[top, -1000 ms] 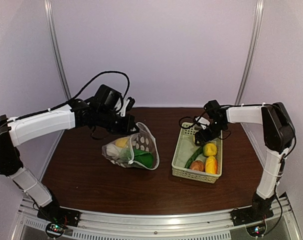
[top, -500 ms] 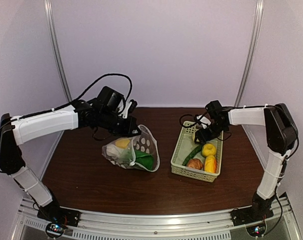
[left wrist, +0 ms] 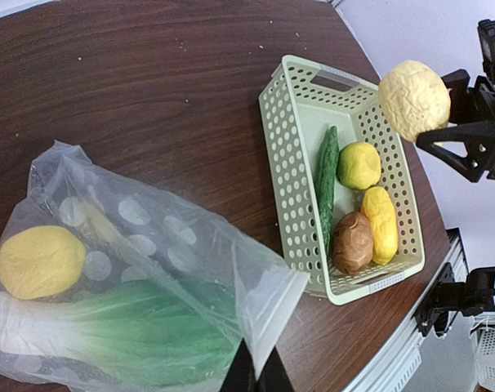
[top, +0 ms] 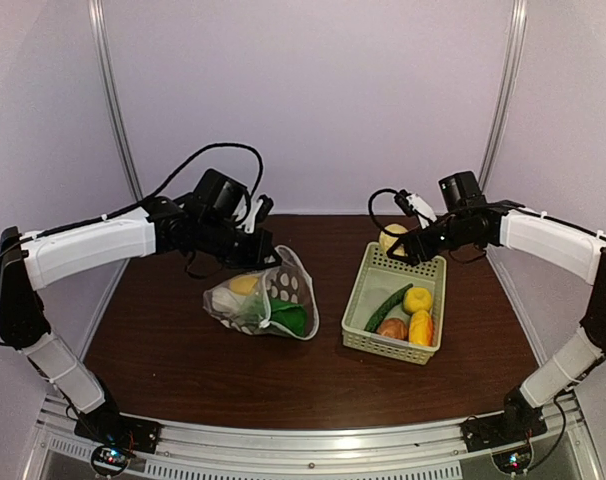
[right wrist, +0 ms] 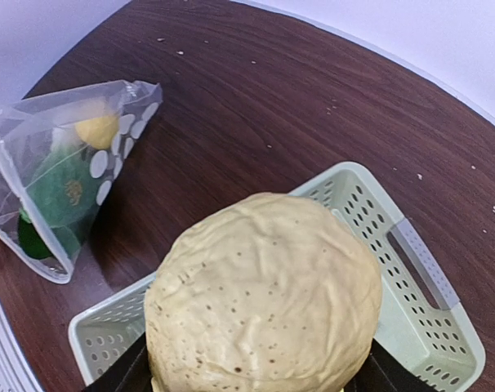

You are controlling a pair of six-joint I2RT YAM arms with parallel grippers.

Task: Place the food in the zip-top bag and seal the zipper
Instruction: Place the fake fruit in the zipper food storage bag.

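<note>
The zip-top bag (top: 265, 297) is lying on the dark wooden table (top: 173, 365), left of centre, with its dotted mouth side tipped up toward the left gripper (top: 262, 259). That gripper is pinching the bag's upper edge, its jaws pressed fully together on the plastic; in the left wrist view the black fingertips (left wrist: 241, 377) are meeting at the bag's rim. I cannot make out the zipper strip itself. Two pieces of food are already sitting inside the bag: a round yellow piece (left wrist: 40, 261) and a green leafy vegetable (left wrist: 137, 335) lying lengthwise beneath it.

To the right, well apart from the bag, the pale green lattice basket (top: 357, 302) is resting on the table. It is holding a green cucumber (left wrist: 326, 196) lying along its left wall, a yellow lemon (left wrist: 358, 165) near the middle, an orange-yellow piece (left wrist: 381, 225) and a brown round piece (left wrist: 352, 242) side by side at the near end.

The right gripper (top: 407, 244) is hanging over the basket's far rim, clear of it, and is clamping a pale pitted fruit (top: 391, 238) between its fingers. In the right wrist view this fruit (right wrist: 264, 302) is filling the foreground, with the basket directly below.
</note>
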